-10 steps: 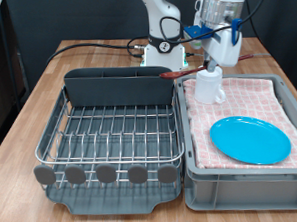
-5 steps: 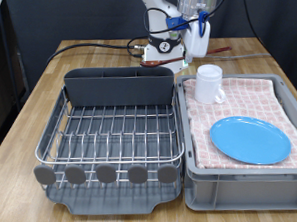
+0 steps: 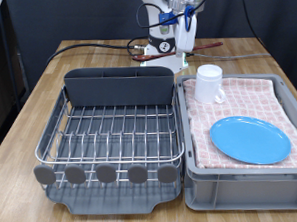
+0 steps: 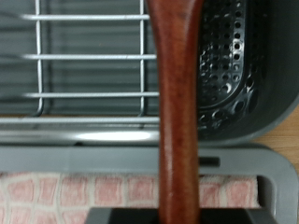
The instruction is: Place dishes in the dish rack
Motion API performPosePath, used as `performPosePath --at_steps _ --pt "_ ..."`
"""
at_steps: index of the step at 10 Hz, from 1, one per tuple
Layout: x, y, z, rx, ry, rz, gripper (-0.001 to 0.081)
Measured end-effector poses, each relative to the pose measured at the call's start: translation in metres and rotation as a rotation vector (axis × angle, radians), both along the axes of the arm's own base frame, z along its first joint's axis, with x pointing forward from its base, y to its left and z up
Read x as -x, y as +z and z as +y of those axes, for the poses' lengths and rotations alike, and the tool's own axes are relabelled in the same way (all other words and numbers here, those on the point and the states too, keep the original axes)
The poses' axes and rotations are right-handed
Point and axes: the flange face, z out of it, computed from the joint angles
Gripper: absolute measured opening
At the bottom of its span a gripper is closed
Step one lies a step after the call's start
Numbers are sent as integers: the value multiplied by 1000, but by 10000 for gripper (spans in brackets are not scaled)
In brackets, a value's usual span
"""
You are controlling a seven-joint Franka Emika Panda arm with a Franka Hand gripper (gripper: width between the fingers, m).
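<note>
The spoon [image 4: 178, 112] is clamped in the gripper [image 3: 185, 22], its reddish shaft held roughly level in the fingers high above the far edge of the table [image 3: 48, 96]. In the wrist view it is held over the rack [image 4: 89, 70], with the perforated bin [image 4: 226, 61] just beside it. To seat it well, I judge the shaft should be tipped upright and line up over the bin [image 3: 120, 85] at the far end of the rack [image 3: 115, 133]. The mug [image 3: 209, 84] and plate [image 3: 249, 140] sit in the crate [image 3: 242, 181] on the right, on checked cloth.
</note>
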Motion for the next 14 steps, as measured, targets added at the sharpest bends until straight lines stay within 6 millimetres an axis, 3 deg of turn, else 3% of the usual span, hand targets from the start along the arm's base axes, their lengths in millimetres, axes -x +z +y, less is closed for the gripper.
performPosePath --at_steps 8,14 --pt "16 -19 -70 -79 5 57 86" --pt "24 -28 -103 -318 -8 10 86"
